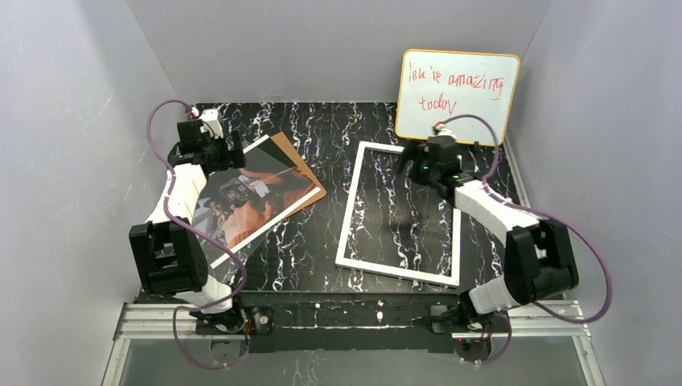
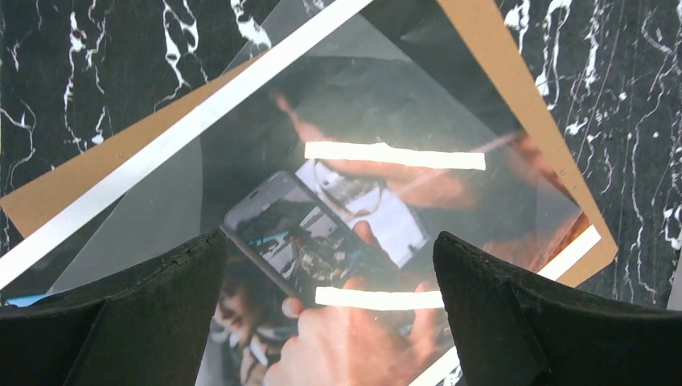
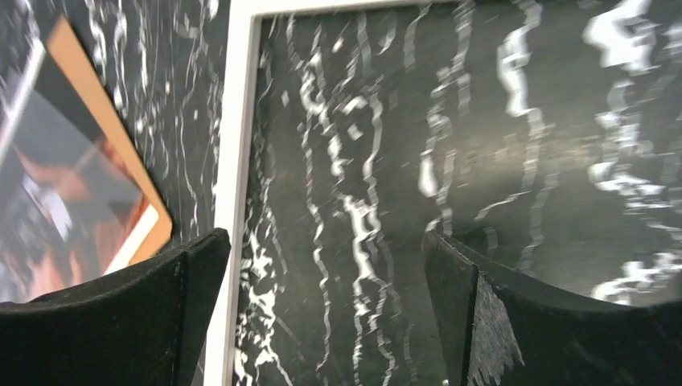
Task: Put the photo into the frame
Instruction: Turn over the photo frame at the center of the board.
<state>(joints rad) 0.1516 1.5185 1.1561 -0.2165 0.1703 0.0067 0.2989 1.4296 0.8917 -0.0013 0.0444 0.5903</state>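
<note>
Right now the task is sitting at its opening step, with nothing being held. The left fingers (image 2: pixel 153 314) are hanging spread wide over the photo (image 2: pixel 346 209). It is lying flat to the left of the frame (image 1: pixel 348 205), not touching it, on a brown backing board (image 2: pixel 515 88) that is peeking out along its edges. The right fingers (image 3: pixel 129 314) are spread wide too, hovering above the frame's far end, near its left rail. The frame is lying flat on the table (image 1: pixel 322 129), with the marbled surface showing through its opening. A whiteboard (image 1: pixel 458 92) is standing just beyond the frame.

By the look of it, the left arm is lining up to pick up the photo. The next move is calling for the right fingers to close on the frame's left rail. The print then needs carrying toward the frame and squaring with its opening.
</note>
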